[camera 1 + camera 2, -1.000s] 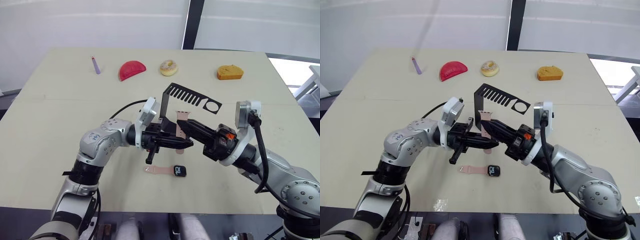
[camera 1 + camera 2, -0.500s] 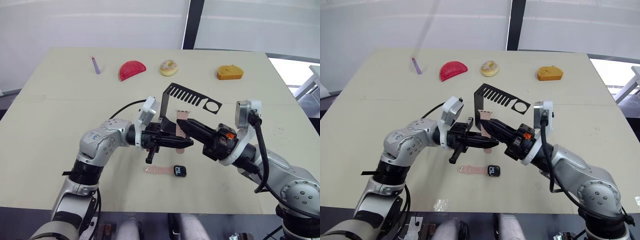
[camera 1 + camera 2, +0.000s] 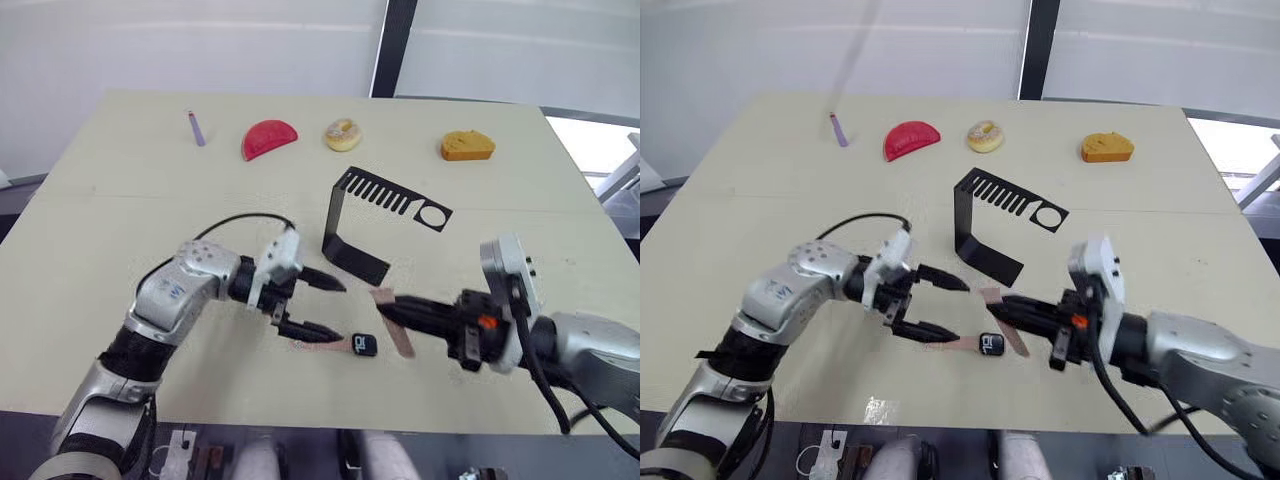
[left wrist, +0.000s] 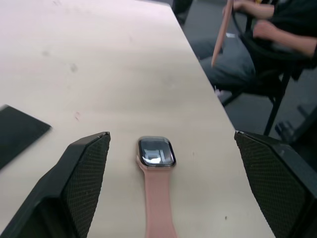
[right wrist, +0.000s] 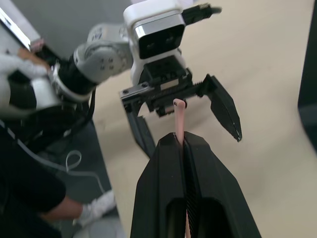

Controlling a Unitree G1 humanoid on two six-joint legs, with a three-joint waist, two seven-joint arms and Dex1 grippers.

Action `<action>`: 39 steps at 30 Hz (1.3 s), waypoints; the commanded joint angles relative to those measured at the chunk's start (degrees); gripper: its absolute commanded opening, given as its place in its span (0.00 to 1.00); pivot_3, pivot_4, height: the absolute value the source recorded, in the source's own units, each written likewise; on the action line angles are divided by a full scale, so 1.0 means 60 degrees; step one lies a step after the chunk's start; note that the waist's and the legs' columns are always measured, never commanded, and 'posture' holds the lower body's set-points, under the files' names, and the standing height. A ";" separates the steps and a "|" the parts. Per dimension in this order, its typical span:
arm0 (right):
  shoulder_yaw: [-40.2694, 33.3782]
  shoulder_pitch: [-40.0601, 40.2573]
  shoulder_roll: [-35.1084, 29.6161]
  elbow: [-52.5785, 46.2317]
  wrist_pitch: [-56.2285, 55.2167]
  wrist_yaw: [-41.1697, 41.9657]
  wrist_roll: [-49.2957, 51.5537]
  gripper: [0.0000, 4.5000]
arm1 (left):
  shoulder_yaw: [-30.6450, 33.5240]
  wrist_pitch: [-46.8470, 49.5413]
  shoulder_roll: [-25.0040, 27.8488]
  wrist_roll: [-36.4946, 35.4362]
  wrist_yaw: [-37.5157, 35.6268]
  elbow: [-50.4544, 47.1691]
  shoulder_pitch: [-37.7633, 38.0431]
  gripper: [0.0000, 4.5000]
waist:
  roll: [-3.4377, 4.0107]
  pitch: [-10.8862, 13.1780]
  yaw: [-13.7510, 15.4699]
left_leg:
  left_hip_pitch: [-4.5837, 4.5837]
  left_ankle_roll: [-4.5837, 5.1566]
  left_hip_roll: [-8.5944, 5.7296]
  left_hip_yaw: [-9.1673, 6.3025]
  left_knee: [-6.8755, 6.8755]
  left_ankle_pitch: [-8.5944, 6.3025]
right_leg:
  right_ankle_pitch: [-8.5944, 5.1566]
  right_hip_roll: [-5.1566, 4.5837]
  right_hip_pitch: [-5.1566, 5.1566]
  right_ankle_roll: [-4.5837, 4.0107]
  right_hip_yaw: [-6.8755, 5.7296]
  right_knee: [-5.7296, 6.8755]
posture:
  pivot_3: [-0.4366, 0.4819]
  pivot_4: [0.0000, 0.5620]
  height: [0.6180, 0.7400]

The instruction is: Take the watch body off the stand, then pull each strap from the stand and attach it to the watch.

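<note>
With the second pale pink flat strap (image 3: 1002, 319) pinched in the right gripper (image 3: 1012, 312), and the left gripper (image 3: 940, 308) wide open and empty astride the small square black watch body (image 3: 990, 344), attaching comes next: steady the case, slide the strap in.

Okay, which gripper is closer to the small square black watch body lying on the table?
Left. The open left gripper hovers by the watch body, one finger over its attached pink strap. The right gripper, shut on the loose pink strap, sits on its other side.
</note>
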 commanded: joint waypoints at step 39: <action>-0.1942 0.3316 -0.0210 -0.0465 0.0037 0.2423 -0.3064 0.00 | -0.1286 0.0809 -0.1714 0.2780 0.3259 -0.1093 0.1294 0.48 | -0.0011 0.0002 -0.0005 | 0.0042 0.0006 -0.0022 0.0008 0.0014 0.0027 | 0.0008 -0.0003 0.0020 0.0012 0.0025 0.0058 | 0.48 0.27 0.98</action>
